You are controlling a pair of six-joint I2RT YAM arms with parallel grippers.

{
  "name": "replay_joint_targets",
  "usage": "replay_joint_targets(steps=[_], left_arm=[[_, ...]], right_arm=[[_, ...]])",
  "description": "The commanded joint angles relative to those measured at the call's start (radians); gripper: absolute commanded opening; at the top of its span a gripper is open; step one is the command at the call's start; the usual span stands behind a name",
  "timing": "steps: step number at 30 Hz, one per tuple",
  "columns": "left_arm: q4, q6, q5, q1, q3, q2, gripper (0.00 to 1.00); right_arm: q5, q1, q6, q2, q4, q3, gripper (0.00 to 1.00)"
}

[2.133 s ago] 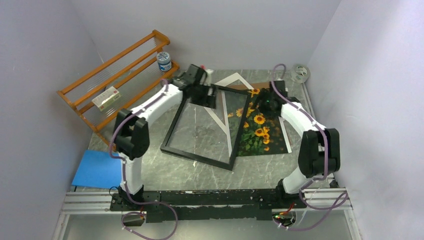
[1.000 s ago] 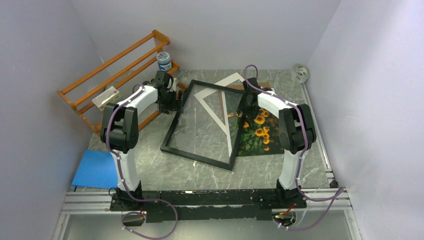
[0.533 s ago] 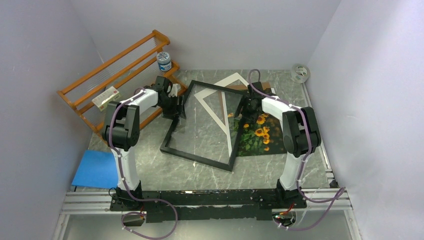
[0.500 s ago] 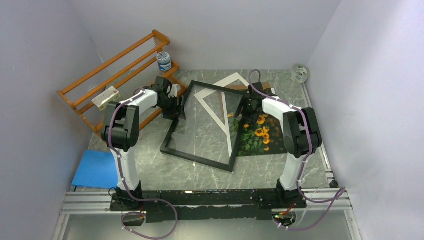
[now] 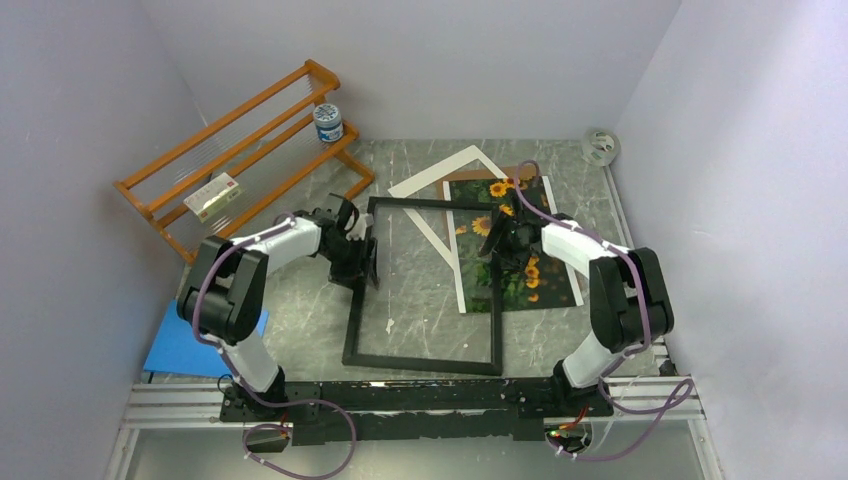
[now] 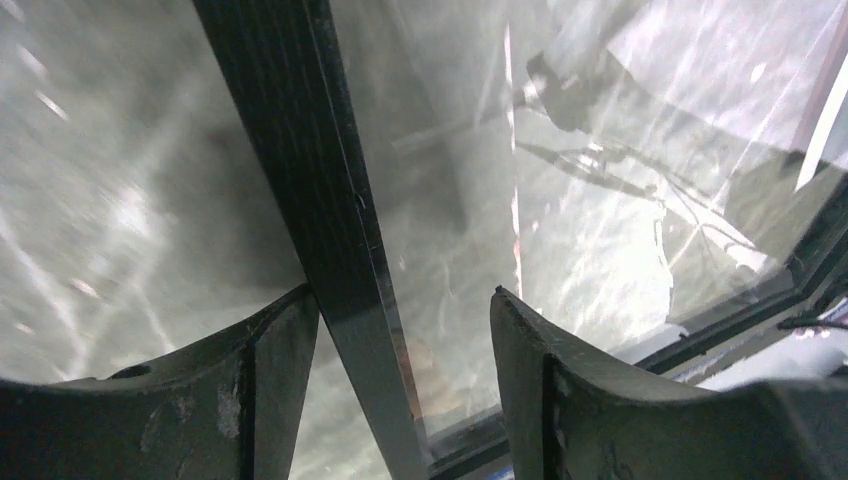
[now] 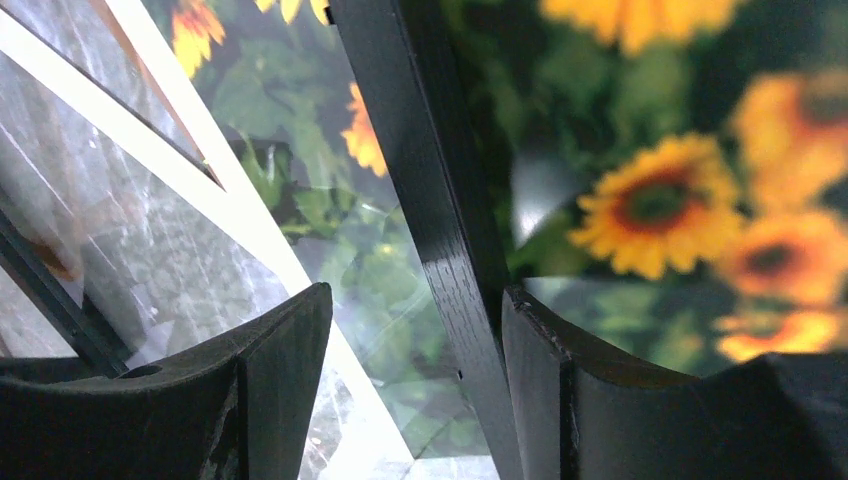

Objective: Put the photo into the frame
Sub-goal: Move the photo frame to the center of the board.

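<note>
Spread left end effector (image 6: pixel 400 300) and right end effector (image 7: pixel 415 292) straddle opposite rails of the thin black glazed picture frame (image 5: pixel 420 362): likely stiff, fragile, best held there.

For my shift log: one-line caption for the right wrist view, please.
Right hand astride one rail of the black frame, jaws open, sunflower photo underneath.

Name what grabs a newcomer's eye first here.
The big black frame lies mid-table, with the left pincer straddling its left rail and the right pincer its right rail, both open. Partly under its right side lies the bright sunflower photo.
</note>
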Motion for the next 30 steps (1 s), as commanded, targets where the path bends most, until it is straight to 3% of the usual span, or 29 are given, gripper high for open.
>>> replay_joint_targets(steps=[1,7,13,17,21,27,30], left_arm=[[0.047,-0.116,0.1,-0.079,-0.071,-0.108,0.66],[-0.018,-0.129,-0.027,-0.091,-0.094,-0.186,0.73],[-0.127,-0.08,-0.199,-0.071,0.128,-0.123,0.85],[-0.13,-0.024,-0.214,-0.064,0.355,-0.028,0.86],[-0.129,0.03,-0.156,-0.057,0.651,0.179,0.84],[-0.221,0.069,-0.078,-0.029,1.246,0.619,0.81],[-0.19,0.039,0.008,0.014,1.466,0.794,0.81]], right_arm=[[-0.115,0.03,0.082,-0.096,0.08,-0.049,0.65],[-0.007,0.026,0.052,-0.113,-0.018,-0.013,0.66],[0.245,-0.015,0.016,-0.043,-0.122,0.194,0.75],[0.234,-0.052,-0.085,0.076,-0.071,0.388,0.76],[0.144,-0.078,-0.103,0.233,-0.073,0.607,0.75],[-0.101,-0.11,0.041,0.352,0.106,0.629,0.71],[-0.197,-0.096,0.168,0.415,0.197,0.636,0.67]])
